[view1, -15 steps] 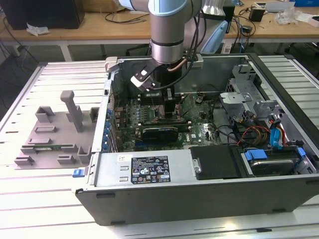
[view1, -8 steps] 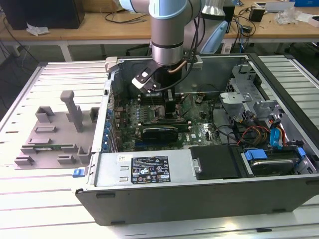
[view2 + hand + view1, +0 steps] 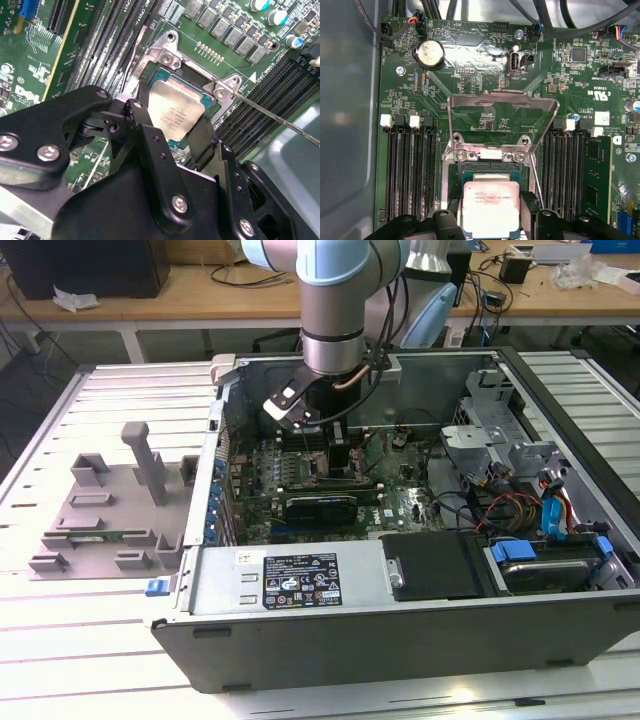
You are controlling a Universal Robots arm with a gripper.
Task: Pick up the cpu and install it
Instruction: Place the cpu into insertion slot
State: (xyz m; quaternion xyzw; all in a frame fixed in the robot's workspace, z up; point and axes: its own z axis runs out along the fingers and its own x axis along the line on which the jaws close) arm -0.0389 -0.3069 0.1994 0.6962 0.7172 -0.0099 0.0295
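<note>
Okay, the gripper is hanging low inside the computer case. Its fingers are pressing on two opposite edges of the cpu, one finger per side. No gap is showing at either edge in both wrist views, so I am reading them as closed on the chip. The cpu is sitting dead centre between the fingers, shiny top facing up, directly over the socket, with its edges running parallel to the socket's frame. It is looking close to square, so no long axis is mattering here. The grip line is running across from one bank of memory slots toward the other. The two free edges are facing toward and away from the load plate, which is standing open on its hinge just beyond the socket. Whether the chip is fully seated or hovering just above the contacts, I cannot tell. The thin lever rod is lying just beside the socket, clear of the fingers. Farther along the board a coin cell is showing. In the exterior view the case is lying open on the slatted surface, with a grey fixture close beside it on the exterior view's left.
</note>
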